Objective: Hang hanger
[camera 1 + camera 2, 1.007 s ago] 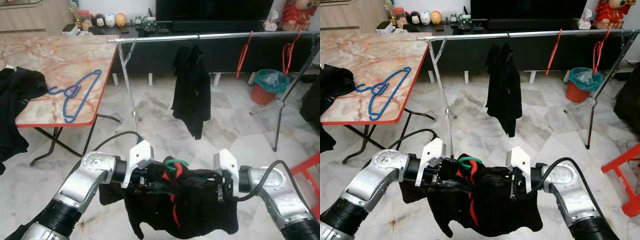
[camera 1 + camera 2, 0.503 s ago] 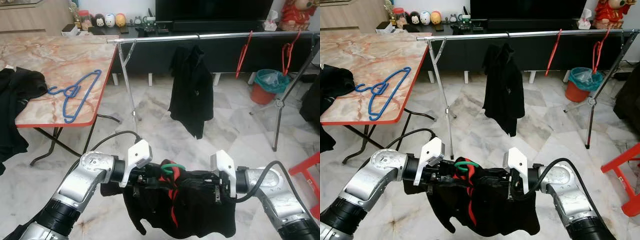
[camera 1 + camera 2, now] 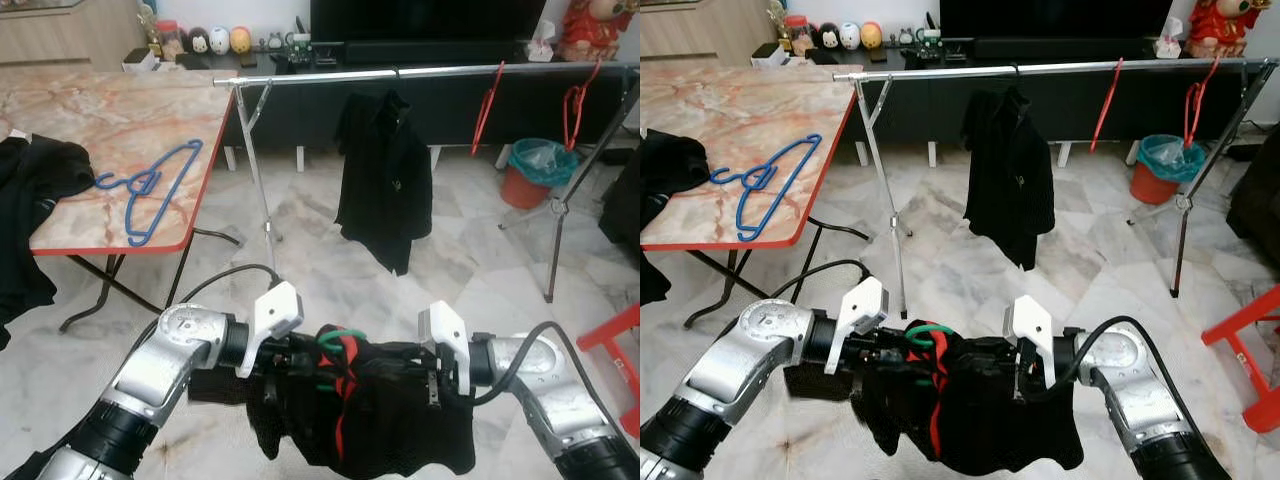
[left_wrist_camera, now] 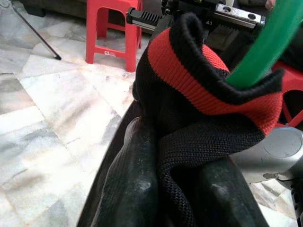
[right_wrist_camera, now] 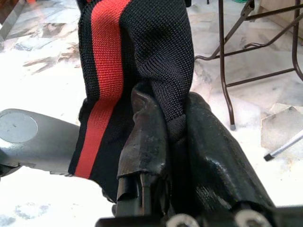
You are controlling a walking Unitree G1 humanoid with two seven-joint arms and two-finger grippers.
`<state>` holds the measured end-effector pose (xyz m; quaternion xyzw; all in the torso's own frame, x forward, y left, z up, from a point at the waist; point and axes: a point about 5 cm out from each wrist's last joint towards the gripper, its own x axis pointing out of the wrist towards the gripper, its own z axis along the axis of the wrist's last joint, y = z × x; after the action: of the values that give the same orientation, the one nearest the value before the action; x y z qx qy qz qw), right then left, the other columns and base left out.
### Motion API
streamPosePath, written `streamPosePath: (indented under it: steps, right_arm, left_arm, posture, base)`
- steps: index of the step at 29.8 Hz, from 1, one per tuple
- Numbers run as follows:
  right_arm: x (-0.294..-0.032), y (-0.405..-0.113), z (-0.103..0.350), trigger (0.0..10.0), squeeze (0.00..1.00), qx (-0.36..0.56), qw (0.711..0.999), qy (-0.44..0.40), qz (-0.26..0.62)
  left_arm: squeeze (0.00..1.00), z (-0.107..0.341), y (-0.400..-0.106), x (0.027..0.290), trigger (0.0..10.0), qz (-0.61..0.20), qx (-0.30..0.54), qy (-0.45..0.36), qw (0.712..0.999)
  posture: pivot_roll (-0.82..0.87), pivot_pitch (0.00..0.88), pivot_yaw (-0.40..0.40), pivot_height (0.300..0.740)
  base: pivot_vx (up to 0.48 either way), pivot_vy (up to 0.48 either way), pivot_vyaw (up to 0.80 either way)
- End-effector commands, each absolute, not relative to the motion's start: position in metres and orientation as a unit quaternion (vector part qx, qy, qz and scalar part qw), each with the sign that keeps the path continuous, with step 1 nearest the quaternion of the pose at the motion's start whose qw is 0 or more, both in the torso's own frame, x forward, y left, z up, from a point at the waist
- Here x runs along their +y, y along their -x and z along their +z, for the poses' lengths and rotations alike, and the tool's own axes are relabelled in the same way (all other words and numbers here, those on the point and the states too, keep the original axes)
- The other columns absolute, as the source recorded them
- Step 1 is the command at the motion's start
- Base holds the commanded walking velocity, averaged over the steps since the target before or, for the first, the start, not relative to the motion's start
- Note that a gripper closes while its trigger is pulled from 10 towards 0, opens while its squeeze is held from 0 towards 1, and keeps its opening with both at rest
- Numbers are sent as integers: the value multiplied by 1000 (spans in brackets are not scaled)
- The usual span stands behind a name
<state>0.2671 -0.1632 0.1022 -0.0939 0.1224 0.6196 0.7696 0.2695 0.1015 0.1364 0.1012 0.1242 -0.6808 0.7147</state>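
Green hanger inside black-red garment, low over marble floor, left hand and right hand each clamped on fabric. Left: marble tabletop with a blue hanger. Beyond: steel rail, hung black garment, red hangers.

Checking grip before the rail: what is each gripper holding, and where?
Both pinch the black garment on the green hanger: left gripper near its red-striped collar, right gripper on a fold beside the stripe.

Both head eyes looked forward and down from above the arms, sharing the clothes rail at twelve o'clock. Each wrist camera sat very near black-and-red knit fabric over marble floor.
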Motion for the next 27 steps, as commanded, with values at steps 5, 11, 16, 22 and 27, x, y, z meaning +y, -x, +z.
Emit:
streamPosePath:
  steps: [5, 11, 16, 22, 27]
  right_arm:
    - [-159, -281, 126, 10000, 0, 65, 788, 110, 603]
    - [-159, -281, 125, 10000, 0, 68, 788, 112, 602]
    - [-159, -281, 124, 10000, 1000, 74, 786, 111, 604]
    - [-161, -280, 122, 10000, 1000, 80, 785, 114, 603]
    - [-164, -278, 118, 10000, 1000, 95, 780, 122, 606]
  left_arm:
    - [0, 132, -255, 86, 0, -726, 126, -87, 670]
    - [0, 131, -254, 86, 0, -727, 129, -87, 669]
    - [0, 131, -253, 86, 0, -729, 128, -86, 667]
    - [0, 131, -253, 86, 0, -728, 127, -86, 668]
    - [0, 131, -255, 86, 0, -722, 124, -87, 675]
  posture:
    - [27, 24, 31, 740]
    - [28, 25, 29, 740]
    - [27, 24, 29, 740]
    - [27, 24, 30, 740]
    - [26, 20, 28, 740]
  base:
    - [0, 0, 0]
    - [0, 0, 0]
    - [0, 0, 0]
    - [0, 0, 0]
    - [0, 0, 0]
